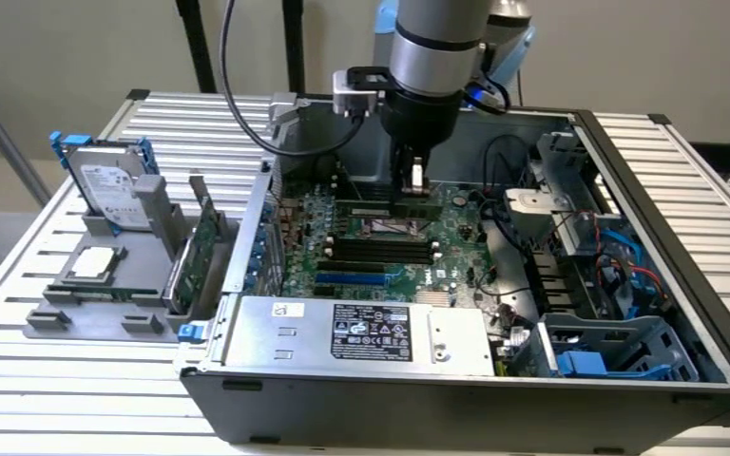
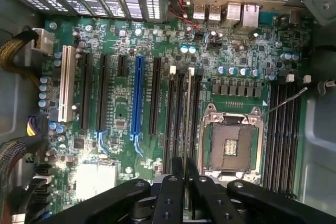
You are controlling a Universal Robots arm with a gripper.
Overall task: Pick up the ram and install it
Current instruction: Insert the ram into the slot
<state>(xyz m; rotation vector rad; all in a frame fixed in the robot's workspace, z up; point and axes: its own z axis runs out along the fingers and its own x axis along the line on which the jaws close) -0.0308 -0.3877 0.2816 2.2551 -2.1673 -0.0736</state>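
On the desk, an open computer case is sitting. Over its motherboard, the end effector is pinching the ram edge-on, fingers closed on it, lining it along a memory slot beside the processor socket.
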